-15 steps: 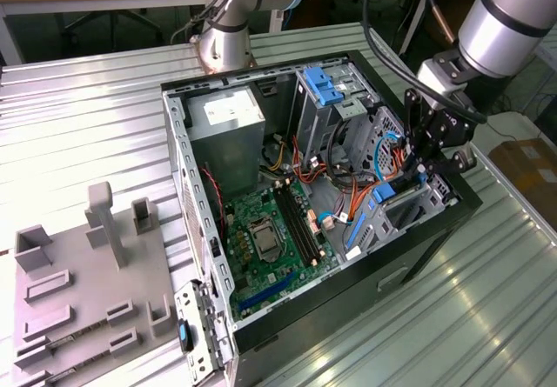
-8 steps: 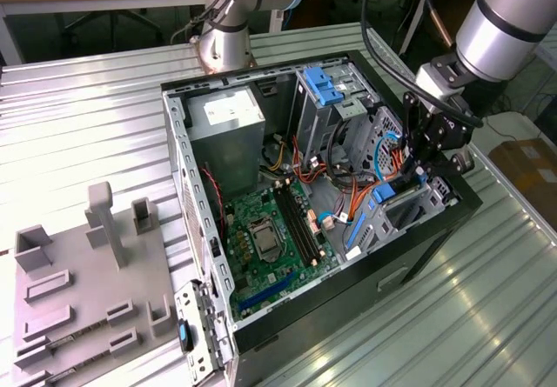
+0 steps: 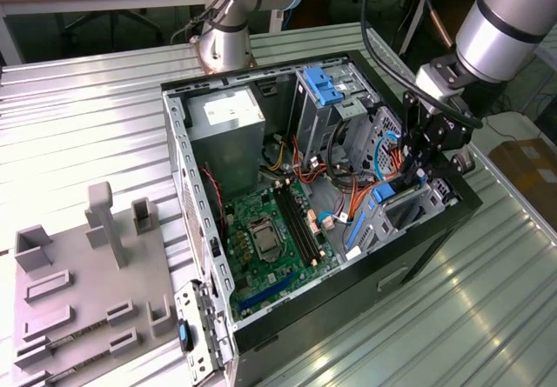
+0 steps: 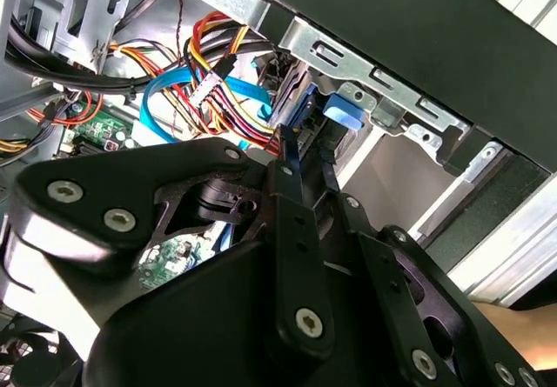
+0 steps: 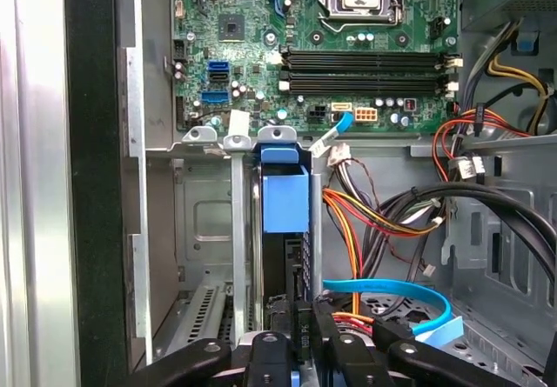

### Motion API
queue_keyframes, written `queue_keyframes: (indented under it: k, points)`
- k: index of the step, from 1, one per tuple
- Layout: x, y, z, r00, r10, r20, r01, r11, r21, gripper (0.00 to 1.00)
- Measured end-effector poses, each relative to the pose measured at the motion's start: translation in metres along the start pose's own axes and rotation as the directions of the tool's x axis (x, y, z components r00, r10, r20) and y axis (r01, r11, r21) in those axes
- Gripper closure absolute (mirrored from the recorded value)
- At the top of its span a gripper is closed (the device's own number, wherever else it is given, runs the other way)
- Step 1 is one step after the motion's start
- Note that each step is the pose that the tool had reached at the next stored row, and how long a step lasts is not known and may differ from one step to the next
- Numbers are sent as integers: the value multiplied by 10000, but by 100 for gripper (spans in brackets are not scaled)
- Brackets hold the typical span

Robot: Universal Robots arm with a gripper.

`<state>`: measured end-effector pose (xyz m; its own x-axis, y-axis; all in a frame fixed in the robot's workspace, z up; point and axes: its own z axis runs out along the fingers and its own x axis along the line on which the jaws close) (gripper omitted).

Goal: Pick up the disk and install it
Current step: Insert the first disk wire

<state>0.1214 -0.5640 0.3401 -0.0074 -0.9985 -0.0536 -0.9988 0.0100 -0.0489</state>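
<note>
Gripper [image 3: 416, 163]: lowered into the open computer case [image 3: 418, 265] at the exterior view's right, fingers [image 5: 300, 339] nearly closed, at the disk's edge.
Disk [image 5: 285, 222]: standing on edge in the drive cage [image 5: 209, 222], blue rail showing, at the case's right end.
Cables [image 5: 383, 217]: orange, red and blue bundle just beside the disk.
Motherboard [image 3: 270, 235]: green, mid-case, left of the cage.
Power supply [image 3: 226, 122]: grey box, far corner.

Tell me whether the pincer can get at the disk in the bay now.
Probably yes: the pincer is slightly open at the disk, upright in the bay slot; the cables lie beside it, not between.
</note>
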Motion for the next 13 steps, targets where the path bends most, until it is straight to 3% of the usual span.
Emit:
queue_keyframes:
  k: [8, 13]
  points:
    - [-8, -7, -143, 10000, -1, -3, 1, 10000, 25, 75]
    - [-9, -8, -163, 10000, -1, 4, 1, 10000, 29, 77]
